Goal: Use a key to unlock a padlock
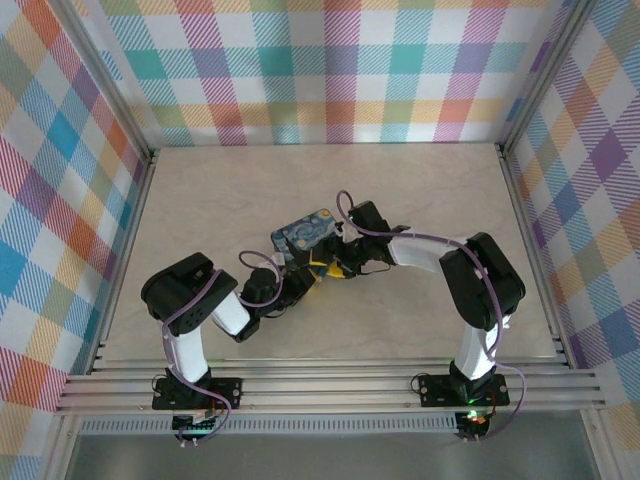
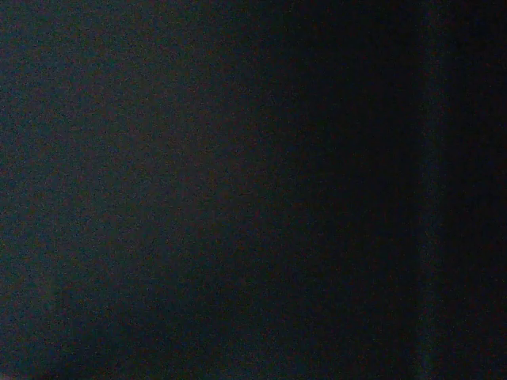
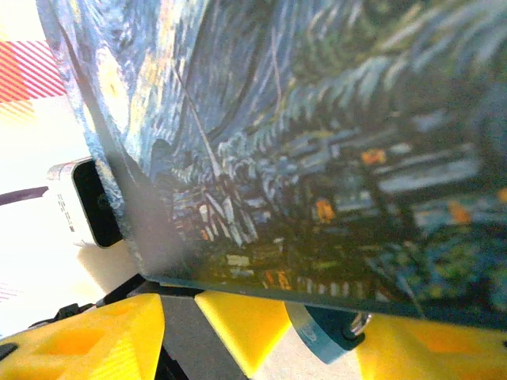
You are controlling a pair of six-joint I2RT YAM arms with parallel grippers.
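Right tool (image 1: 325,265) beside padlock (image 1: 305,232); beige table (image 1: 430,190), plaid walls (image 1: 330,70).

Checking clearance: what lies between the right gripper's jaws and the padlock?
Right wrist view: the small teal padlock with a metal ring shows between the yellow fingers, just below the Starry Night-printed case.

We find the padlock (image 1: 305,232) near the middle of the worktop (image 1: 200,200). At its near side sit 2 grippers: the left gripper (image 1: 298,287) just before it, leftward, and the right gripper (image 1: 335,262) beside it, rightward.
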